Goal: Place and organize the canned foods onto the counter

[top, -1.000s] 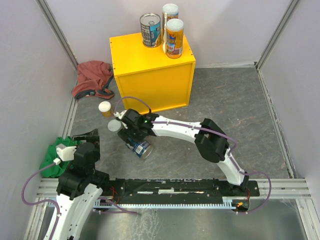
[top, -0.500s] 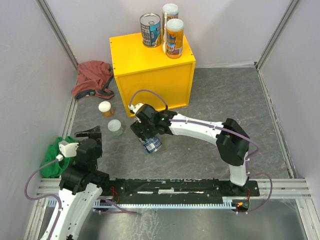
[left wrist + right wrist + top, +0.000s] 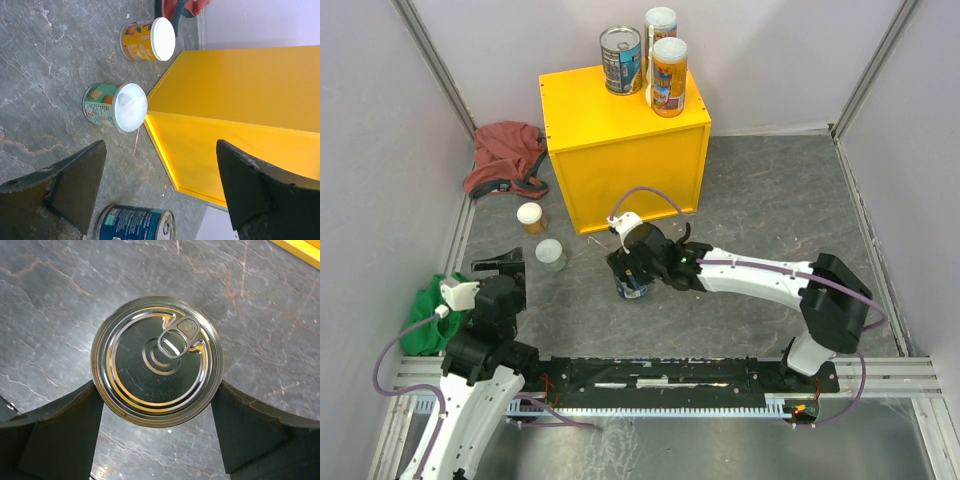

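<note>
Tin: the blue tin [image 3: 157, 360] is upright near the floor in front of the yellow box [image 3: 590, 105]. A second ago it was tilted and further left.
Right gripper [image 3: 157, 389]: pinching the tin's sides.
Left gripper [image 3: 160, 150]: spread, empty.
Meaning: the tin looks ready to lift to the box top.

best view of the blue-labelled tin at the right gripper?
Right wrist. The blue-labelled tin sits mid-frame, lid square-on and pull tab clear, between the fingers of the right gripper. Top external shows only a sliver of blue label under that gripper. Left wrist catches its label and rim, cropped at the bottom edge.
</note>
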Action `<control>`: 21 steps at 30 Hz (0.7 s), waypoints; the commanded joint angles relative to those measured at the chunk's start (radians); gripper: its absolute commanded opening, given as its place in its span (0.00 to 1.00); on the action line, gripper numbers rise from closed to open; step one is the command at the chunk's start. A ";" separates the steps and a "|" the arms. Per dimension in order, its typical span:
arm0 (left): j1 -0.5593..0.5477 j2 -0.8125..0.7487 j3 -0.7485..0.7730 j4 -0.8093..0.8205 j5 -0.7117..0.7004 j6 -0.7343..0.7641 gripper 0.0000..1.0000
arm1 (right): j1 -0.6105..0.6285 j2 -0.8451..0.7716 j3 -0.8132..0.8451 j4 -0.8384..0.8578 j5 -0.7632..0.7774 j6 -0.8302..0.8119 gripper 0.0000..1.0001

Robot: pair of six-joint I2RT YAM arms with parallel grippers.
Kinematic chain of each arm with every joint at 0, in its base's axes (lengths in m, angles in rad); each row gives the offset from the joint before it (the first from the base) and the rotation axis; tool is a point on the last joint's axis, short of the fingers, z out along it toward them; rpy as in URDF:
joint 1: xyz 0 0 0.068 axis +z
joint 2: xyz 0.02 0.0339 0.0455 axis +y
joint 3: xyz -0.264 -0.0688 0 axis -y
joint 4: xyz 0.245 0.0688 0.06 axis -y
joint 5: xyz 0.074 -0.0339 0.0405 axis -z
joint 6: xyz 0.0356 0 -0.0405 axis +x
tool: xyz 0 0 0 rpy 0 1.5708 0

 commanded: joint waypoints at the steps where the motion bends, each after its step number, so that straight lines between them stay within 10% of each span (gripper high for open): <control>1: 0.000 0.010 -0.004 0.068 -0.017 0.095 0.96 | -0.004 -0.140 -0.103 0.205 0.108 0.001 0.35; 21: -0.002 -0.038 -0.054 0.187 -0.010 0.279 0.96 | -0.001 -0.182 -0.399 0.578 0.161 0.017 0.86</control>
